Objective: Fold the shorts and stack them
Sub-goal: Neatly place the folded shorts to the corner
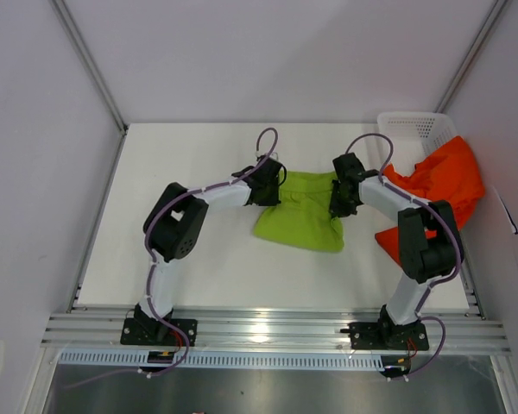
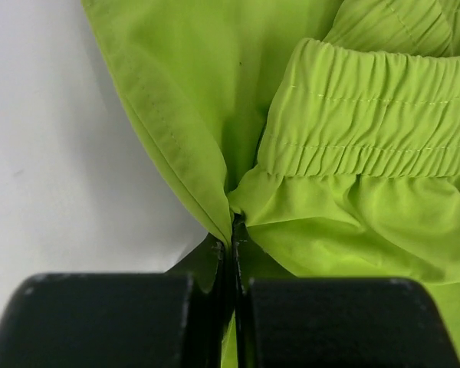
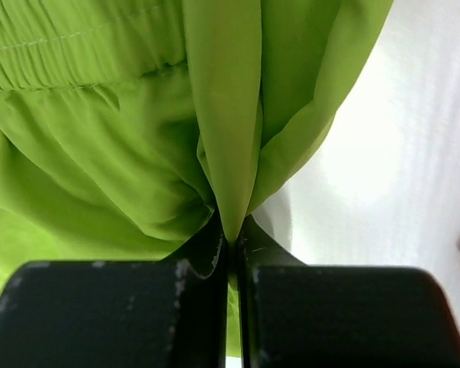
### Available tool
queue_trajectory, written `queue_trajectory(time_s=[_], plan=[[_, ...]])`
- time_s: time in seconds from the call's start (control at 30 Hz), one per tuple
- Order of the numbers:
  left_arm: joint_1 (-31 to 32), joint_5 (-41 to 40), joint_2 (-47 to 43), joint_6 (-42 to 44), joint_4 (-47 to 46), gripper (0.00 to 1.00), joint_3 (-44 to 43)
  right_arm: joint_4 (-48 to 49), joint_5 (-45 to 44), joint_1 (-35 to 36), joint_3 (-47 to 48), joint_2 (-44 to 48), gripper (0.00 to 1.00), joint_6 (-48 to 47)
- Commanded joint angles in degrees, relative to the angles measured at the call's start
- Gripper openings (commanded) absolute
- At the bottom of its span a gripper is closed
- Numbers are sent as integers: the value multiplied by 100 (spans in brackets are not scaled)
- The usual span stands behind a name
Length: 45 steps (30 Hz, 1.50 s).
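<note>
Pinching the green shorts at mid-table by opposite ends near the waistband, my left tool and right tool each clamp thin cloth I judge light, limp and slippery.

The left gripper has its black jaws pressed together on a pinched fold of the lime green shorts. From the pinch a stitched hem runs away up one side, and the gathered elastic waistband lies across the other, creased cloth below it. The white desk shows beside the hem.
</note>
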<state>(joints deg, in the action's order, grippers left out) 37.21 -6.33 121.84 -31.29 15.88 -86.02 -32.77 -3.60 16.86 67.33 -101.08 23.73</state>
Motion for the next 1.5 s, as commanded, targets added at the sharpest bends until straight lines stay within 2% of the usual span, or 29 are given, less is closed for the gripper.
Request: queue_trajectory(time_s=[0.0,0.17,0.27,0.33,0.5,0.6,0.63,0.67,0.73,0.77,0.8,0.83,0.87,0.93,0.97,1.03,1.07,1.13,1.3,1.37,1.47], plan=[[-301,-211,-555,44,215,0,339,69,140,413,499,-280,0,123],[-1021,-45,-1450,79,-155,0,1847,201,245,1037,991,-825,0,430],[-1654,210,-1864,175,-366,0,2420,236,289,1547,1606,-1352,0,659],[-2067,167,-2102,315,-113,0,2458,236,489,1915,2028,-1859,0,817],[-3155,97,-2287,527,354,0,2388,332,1105,2567,3803,-3048,0,1300],[-3788,26,-2384,545,512,7,2493,674,1387,2813,4227,-3471,0,1590],[-4026,18,-2445,562,547,13,2511,763,1440,2849,4270,-3524,1,1661],[-4255,-139,-2489,580,609,22,2511,946,1493,2927,4314,-3594,1,1705],[-4388,-429,-2604,589,688,30,2537,1053,1598,2989,4428,-3682,2,1802],[-4485,-613,-2717,563,697,49,2563,1080,1642,3059,4525,-3822,2,1802],[-4521,-650,-2771,484,732,61,2590,993,1730,3095,4813,-3919,3,1802],[-4547,-711,-2806,414,776,95,2607,940,1792,3147,4955,-4015,7,1794],[-4582,-895,-2867,335,846,99,2599,940,1836,3226,5035,-4147,13,1785],[-4600,-914,-2973,229,865,99,2634,1105,1836,3262,4896,-4131,25,1889],[-4617,-862,-3156,194,847,99,2695,1272,1871,3253,4738,-4087,35,1934],[-4618,-783,-3455,88,664,99,2792,1747,1906,3236,4291,-3868,42,2039],[-4618,-765,-3631,53,610,99,2949,1992,1898,3227,4149,-3780,49,2074],[-4609,-808,-4184,-52,531,99,3073,2213,1871,3209,3903,-3560,54,2110],[-4565,-862,-5397,-307,365,99,3398,2091,2056,3236,4121,-3708,52,2031],[-4539,-511,-5855,-325,171,99,3504,2239,2100,3236,4043,-3779,46,2074],[-4504,96,-5935,-421,-128,99,3645,2555,2441,3236,3946,-3893,33,2215]])
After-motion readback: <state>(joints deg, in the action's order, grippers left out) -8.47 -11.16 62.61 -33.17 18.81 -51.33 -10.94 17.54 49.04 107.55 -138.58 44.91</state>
